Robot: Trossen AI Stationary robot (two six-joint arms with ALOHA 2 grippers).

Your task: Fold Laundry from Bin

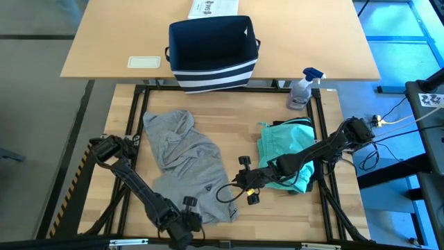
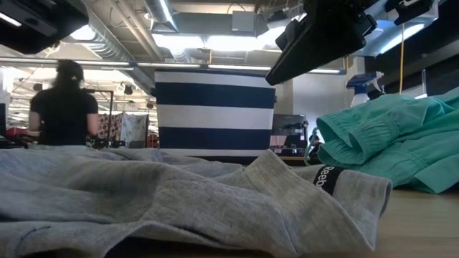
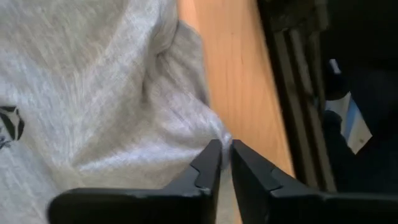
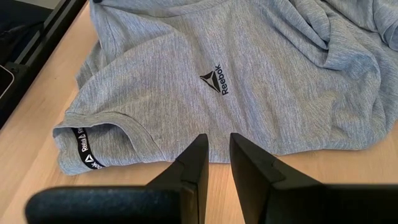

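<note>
Left claw (image 3: pixel 225 163): at the table's near edge, you had it nipping the grey T-shirt (image 1: pixel 184 156) at a fold on its edge.
Right claw (image 4: pixel 216 163): nearly closed, empty, held above bare wood just off the shirt's collar side.
Shirt: rumpled, long axis running away from you toward the bin (image 1: pixel 211 52).
Nearer arm: left; you'd likely lead with it.
Teal piece (image 1: pixel 284 146): beneath your right arm.
Table (image 1: pixel 229 125): pale wood.
Room: a person stood far off.
</note>
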